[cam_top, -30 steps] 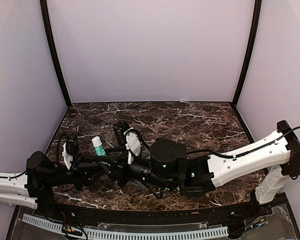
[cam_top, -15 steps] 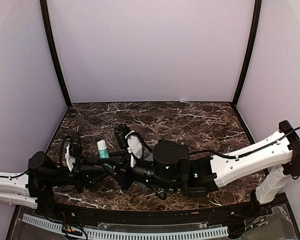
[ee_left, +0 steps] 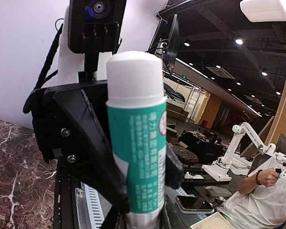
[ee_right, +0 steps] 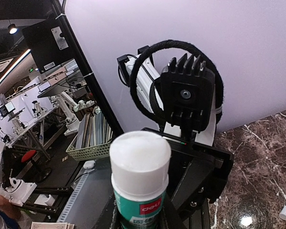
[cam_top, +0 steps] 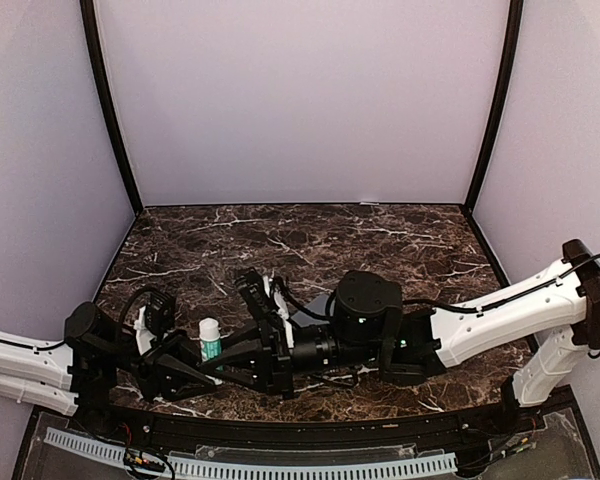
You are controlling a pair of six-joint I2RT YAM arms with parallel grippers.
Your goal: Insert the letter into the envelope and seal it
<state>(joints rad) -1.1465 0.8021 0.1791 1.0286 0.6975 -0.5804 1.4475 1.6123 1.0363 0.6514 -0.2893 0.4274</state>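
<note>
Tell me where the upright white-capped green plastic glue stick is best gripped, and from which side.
Likely on the green barrel of the glue stick, below the white cap, coming in level from either side. It stands upright, and its round wall suits fingers; the left gripper and right gripper clamp it so, from opposite sides, leaving the cap free.

The envelope (cam_top: 307,312) shows only as a flat grey-blue sliver right of the glue stick (cam_top: 211,338), the rest covered. Its flap cannot be made out. The letter is hidden in every view

Dark marble table (cam_top: 380,240) enclosed by lilac walls (cam_top: 300,100).
</note>
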